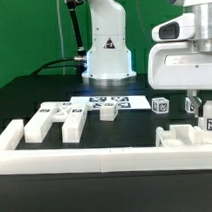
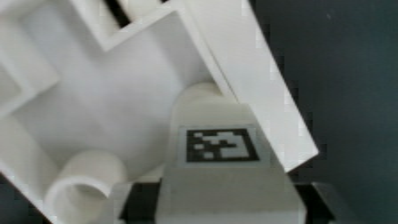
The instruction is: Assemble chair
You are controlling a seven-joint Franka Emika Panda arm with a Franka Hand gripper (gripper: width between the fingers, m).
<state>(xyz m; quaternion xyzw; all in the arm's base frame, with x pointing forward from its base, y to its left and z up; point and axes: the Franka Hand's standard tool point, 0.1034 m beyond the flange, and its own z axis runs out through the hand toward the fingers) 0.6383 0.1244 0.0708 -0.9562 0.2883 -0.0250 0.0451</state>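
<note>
My gripper hangs at the exterior view's right, over a chunky white chair piece behind the border rail. In the wrist view the gripper is shut on a narrow white chair piece with a black-and-white tag; the dark fingers press on both of its sides. The piece stands against a large white frame-shaped chair part. A rounded white peg lies beside it. Several more white chair pieces lie at the exterior view's left, and a small one lies in the middle.
The long white border rail runs along the front. The marker board lies flat before the robot base. A small tagged white block stands near the gripper. The table is black.
</note>
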